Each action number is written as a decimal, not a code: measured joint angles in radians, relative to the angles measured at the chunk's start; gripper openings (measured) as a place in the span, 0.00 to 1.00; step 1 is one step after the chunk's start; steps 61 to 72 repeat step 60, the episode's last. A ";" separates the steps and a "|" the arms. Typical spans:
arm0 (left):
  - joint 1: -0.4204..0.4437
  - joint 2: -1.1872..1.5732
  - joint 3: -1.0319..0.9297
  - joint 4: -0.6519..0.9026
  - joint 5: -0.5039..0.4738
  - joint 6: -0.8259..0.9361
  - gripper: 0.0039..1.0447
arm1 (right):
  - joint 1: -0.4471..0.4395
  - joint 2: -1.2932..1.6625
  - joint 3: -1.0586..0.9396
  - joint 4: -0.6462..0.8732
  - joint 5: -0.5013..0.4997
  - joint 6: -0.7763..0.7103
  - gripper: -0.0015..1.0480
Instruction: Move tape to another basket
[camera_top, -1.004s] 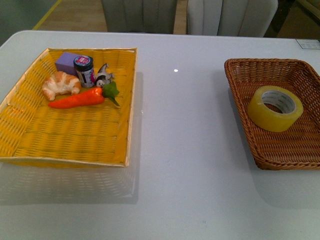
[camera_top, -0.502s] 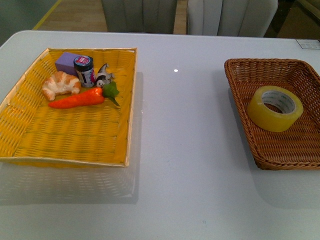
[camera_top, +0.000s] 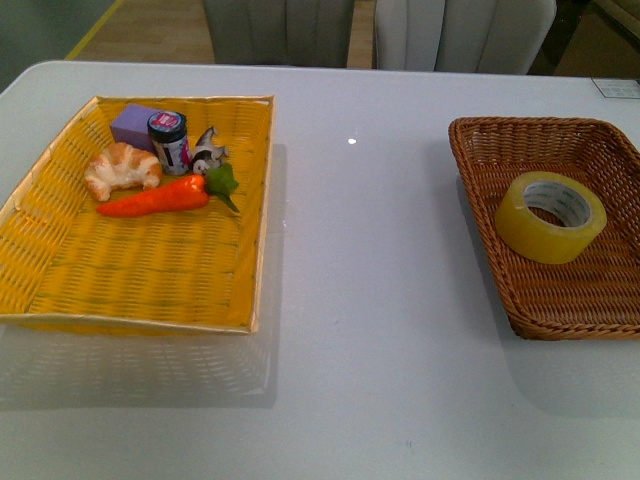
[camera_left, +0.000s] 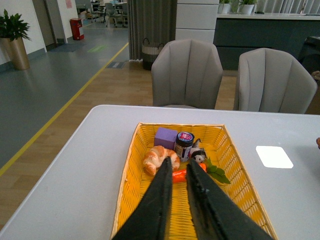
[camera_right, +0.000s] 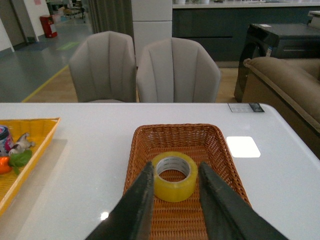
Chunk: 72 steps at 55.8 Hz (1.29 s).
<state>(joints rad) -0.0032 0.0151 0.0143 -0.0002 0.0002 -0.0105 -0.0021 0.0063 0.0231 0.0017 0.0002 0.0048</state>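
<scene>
The tape (camera_top: 550, 217), a yellowish roll with a white core, lies in the brown wicker basket (camera_top: 480, 135) at the right of the table. It also shows in the right wrist view (camera_right: 174, 175), inside the same basket (camera_right: 175, 129). My right gripper (camera_right: 175, 169) is open, above and short of the tape, and the roll shows between the fingers. My left gripper (camera_left: 178, 167) is slightly open and empty, above the yellow woven tray basket (camera_left: 127, 170). Neither gripper shows in the front view.
The yellow tray basket (camera_top: 265, 200) at the left holds a croissant (camera_top: 121, 168), an orange carrot (camera_top: 160, 197), a small jar (camera_top: 168, 141), a purple block (camera_top: 136, 124) and a small figure (camera_top: 207, 152). Bare white table lies between the baskets. Grey chairs (camera_right: 145, 67) stand behind.
</scene>
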 joint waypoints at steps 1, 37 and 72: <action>0.000 0.000 0.000 0.000 0.000 0.000 0.36 | 0.000 0.000 0.000 0.000 0.000 0.000 0.31; 0.000 0.000 0.000 0.000 0.000 0.002 0.92 | 0.000 0.000 0.000 0.000 0.000 0.000 0.91; 0.000 0.000 0.000 0.000 0.000 0.002 0.92 | 0.000 0.000 0.000 0.000 0.000 0.000 0.91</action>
